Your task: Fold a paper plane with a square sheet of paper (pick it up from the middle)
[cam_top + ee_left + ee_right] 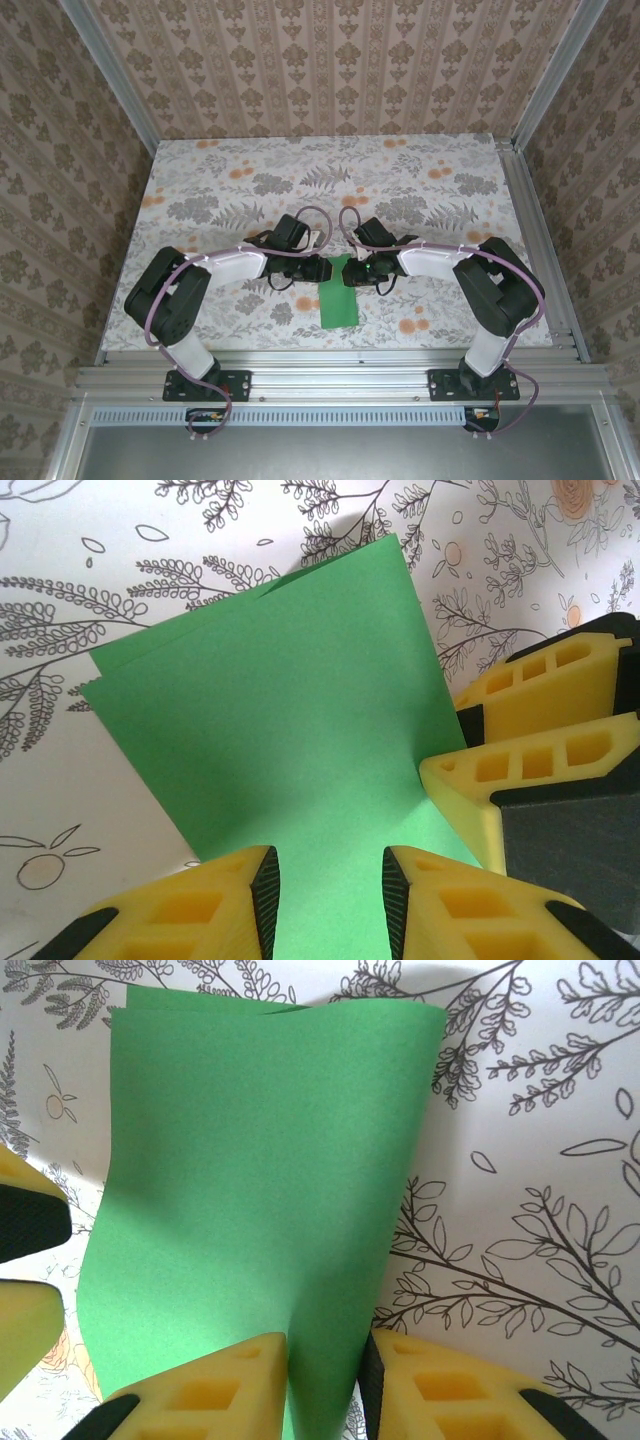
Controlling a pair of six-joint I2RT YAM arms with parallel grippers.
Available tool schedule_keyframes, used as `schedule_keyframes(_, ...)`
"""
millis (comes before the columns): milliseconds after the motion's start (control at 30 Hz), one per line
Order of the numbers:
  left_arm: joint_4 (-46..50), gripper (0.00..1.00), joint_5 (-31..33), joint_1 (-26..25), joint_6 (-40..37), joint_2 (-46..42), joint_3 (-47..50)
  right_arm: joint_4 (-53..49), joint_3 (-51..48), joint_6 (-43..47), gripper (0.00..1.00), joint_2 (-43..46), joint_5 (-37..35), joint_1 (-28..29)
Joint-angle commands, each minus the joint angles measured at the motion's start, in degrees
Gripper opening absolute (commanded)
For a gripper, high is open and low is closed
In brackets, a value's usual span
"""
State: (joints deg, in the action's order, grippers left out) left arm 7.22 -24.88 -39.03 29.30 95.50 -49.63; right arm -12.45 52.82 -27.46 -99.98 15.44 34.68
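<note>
The square sheet of paper [338,300] is bright green and lies doubled over on the floral table, two layered edges showing at its far end [290,700]. My left gripper [325,900] hovers over its far part with jaws apart and flat green paper visible in the gap. My right gripper [325,1385] meets it from the other side. A raised, curled fold of the sheet [250,1160] runs up between its fingers and fills the gap. In the top view both grippers [318,268] [362,272] face each other at the sheet's far end. No pointed plane shape shows.
The right gripper's yellow fingers [540,730] sit close at the right in the left wrist view. The left gripper's fingers [25,1260] show at the left edge of the right wrist view. Aluminium rails [340,360] bound the table in front, and patterned walls enclose it.
</note>
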Motion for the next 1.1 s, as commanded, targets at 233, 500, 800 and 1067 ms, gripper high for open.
schedule_keyframes(233, -1.25, 0.35, -1.22, -0.52, 0.23, -1.03, 0.81, -3.99, -2.52, -3.62, 0.31, -0.65, 0.29, -0.56)
schedule_keyframes(500, -1.89, 0.35, -1.13, -1.79, 1.48, -1.55, 1.98, -3.46, -3.16, -3.83, 0.31, -0.26, 0.38, -0.79)
schedule_keyframes(800, -2.7, 0.35, -1.13, -3.47, 2.21, -0.67, 2.41, -4.19, -2.98, -2.87, 0.31, -0.22, 0.03, -0.83)
schedule_keyframes(1067, -1.85, 0.34, -0.91, -4.92, 2.52, -0.11, 2.67, -4.34, -3.25, -2.81, 0.31, -0.18, -0.14, -0.84)
